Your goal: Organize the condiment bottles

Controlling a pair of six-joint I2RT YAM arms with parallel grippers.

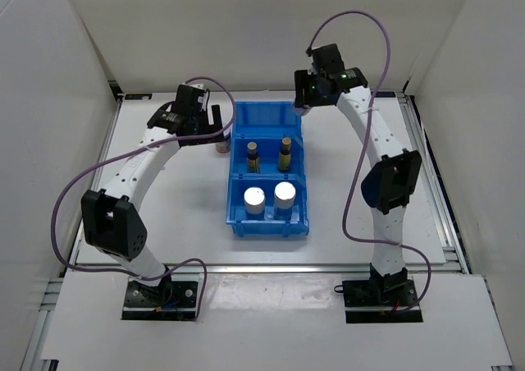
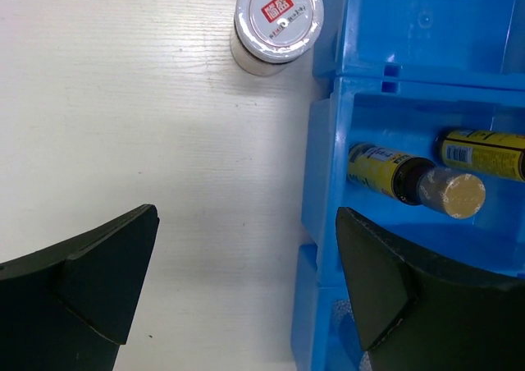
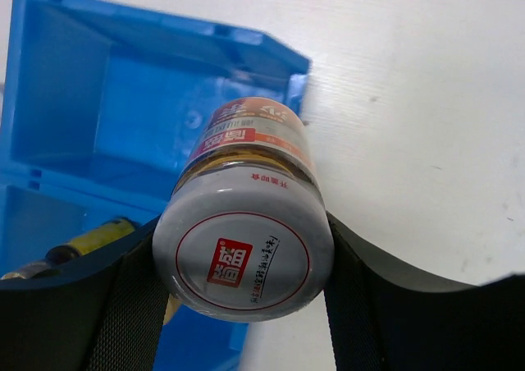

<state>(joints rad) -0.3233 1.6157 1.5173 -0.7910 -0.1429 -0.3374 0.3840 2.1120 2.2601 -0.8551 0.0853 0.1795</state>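
The blue bin holds two white bottles with silver caps in its near compartment and two slim dark bottles with yellow labels in the middle one. One squat jar with a white-red lid stands on the table just left of the bin, also in the left wrist view. My left gripper is open and empty, short of that jar, beside the bin wall. My right gripper is shut on the second squat jar, held above the bin's far right corner.
The bin's far compartment has nothing in it, and it also shows in the right wrist view. White enclosure walls stand close at the back and both sides. Metal rails run along the table's edges.
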